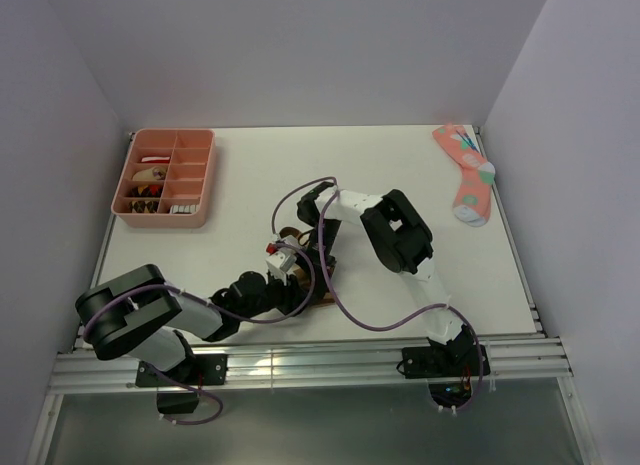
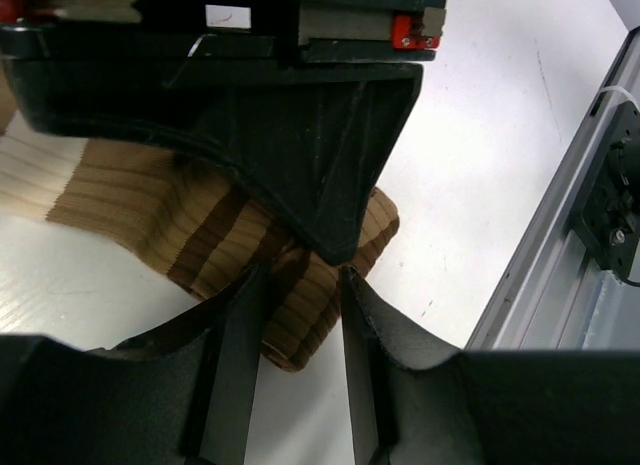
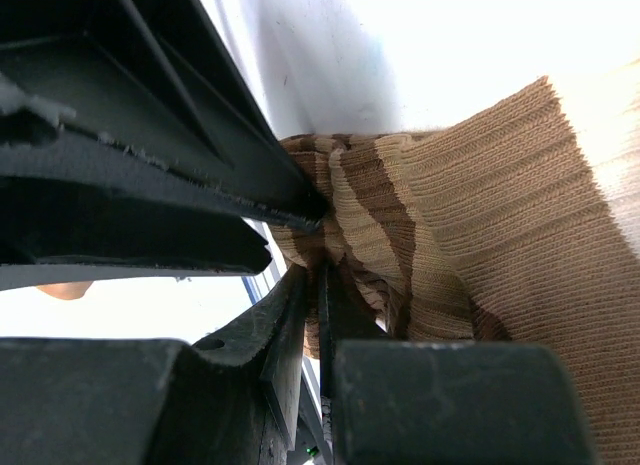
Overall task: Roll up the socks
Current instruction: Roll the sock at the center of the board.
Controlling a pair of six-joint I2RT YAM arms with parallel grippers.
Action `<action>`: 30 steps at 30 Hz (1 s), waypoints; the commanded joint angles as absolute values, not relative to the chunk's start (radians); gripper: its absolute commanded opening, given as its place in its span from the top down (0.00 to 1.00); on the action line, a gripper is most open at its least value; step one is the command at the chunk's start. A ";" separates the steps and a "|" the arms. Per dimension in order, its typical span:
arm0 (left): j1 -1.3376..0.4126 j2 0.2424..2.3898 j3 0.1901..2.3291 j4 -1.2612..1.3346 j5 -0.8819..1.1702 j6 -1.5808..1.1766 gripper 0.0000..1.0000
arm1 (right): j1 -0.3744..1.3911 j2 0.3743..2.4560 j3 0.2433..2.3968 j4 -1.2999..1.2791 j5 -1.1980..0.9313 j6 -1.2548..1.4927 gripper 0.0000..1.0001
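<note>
Now rolling, I judge: my right gripper (image 3: 316,277) is clamped on the brown-and-tan sock (image 3: 470,205), my left gripper (image 2: 300,285) apart astride it. Next likely needs a tight turn.

Pink tray (image 1: 160,221) left, dotted sock (image 1: 466,172) right

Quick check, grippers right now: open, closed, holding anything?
Left gripper: jaws apart astride the brown-striped sock; grip cannot be told.
Right gripper: shut on the brown-striped sock.

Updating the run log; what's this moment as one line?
right gripper: shut on brown-and-tan striped sock | left gripper: jaws apart astride its end, grip unclear | pink sock: far right, untouched
</note>
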State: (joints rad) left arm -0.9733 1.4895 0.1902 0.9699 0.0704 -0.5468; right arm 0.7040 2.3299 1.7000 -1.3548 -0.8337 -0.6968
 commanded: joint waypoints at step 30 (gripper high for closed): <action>-0.979 1.514 0.267 0.798 0.095 -0.618 1.00 | 0.683 2.221 1.640 -1.131 -0.795 -0.494 0.67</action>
